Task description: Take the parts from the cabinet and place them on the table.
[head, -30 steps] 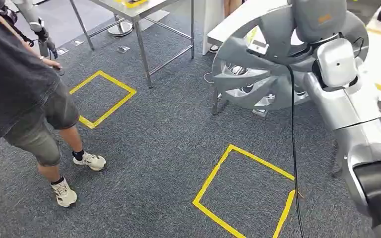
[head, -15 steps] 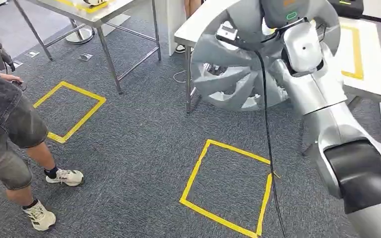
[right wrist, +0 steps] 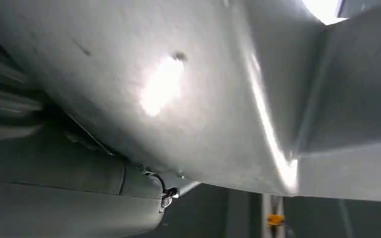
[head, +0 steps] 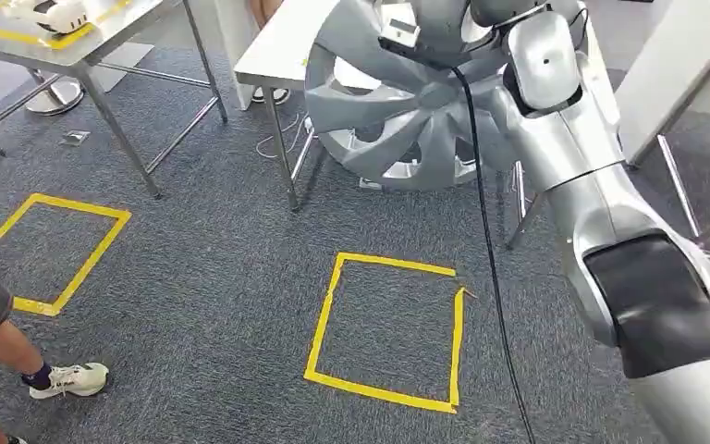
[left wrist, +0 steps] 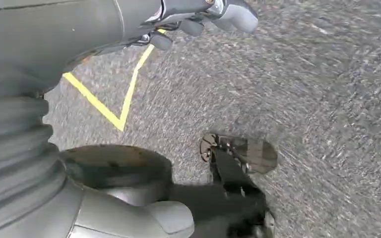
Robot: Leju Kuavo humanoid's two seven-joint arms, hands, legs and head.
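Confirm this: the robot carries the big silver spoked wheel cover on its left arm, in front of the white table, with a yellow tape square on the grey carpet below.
Wrong arm. The head view shows the big silver spoked wheel cover carried on the right arm; the left hand hangs over the carpet. The rest stands: it is in front of the white table, with a yellow tape square on the grey carpet below.

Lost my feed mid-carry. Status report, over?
Right hand holds the wheel cover, raised before the white table. Left hand hangs empty, fingers curled, over carpet. Person's shoe far left, clear of path.
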